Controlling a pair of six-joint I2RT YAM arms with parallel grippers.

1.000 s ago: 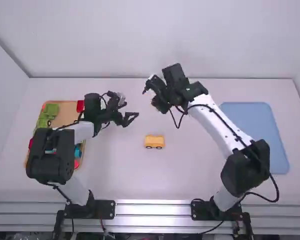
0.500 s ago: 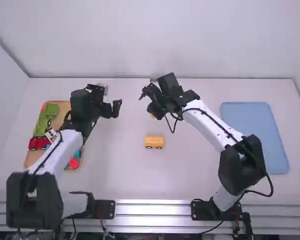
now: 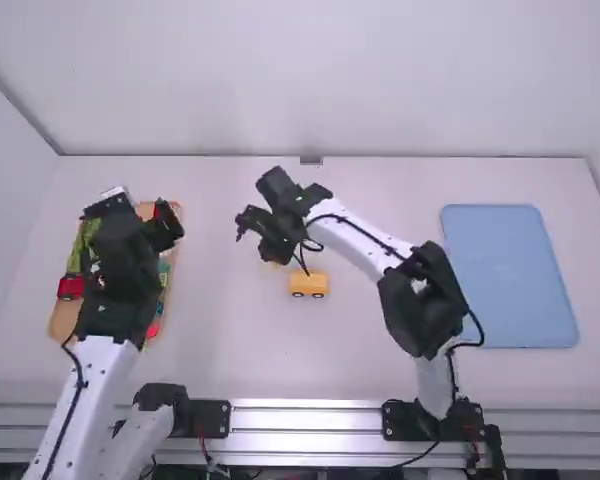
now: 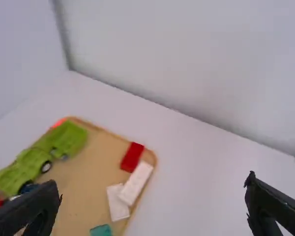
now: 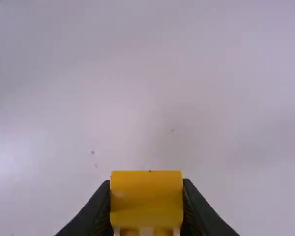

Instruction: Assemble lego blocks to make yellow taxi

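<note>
Grips a yellow block (image 5: 146,196) firmly in the right gripper (image 3: 270,248), with a finger (image 5: 97,211) pressed against each side. In the high view, hangs it near a yellow wheeled piece (image 3: 308,284), a little to the left and on the far side. Can't tell the exact height above the white table (image 3: 380,340) from here.

Sets that wheeled piece upright on the table, between the two trays, with two dark wheels towards the camera.

Spreads the left gripper (image 3: 163,228) wide, with nothing between the fingertips, over the far right part of the tan tray (image 3: 58,322).

In that tray, in the left wrist view, shows green wheeled pieces (image 4: 66,137) in a row along one side. Across from them, has a red block (image 4: 132,157) near the wall, just beside two white blocks (image 4: 136,183) touching each other, then a teal block (image 4: 101,231) close to them.

Lays the blue tray (image 3: 505,270) flat on the right side of the table, well apart from both yellow parts
</note>
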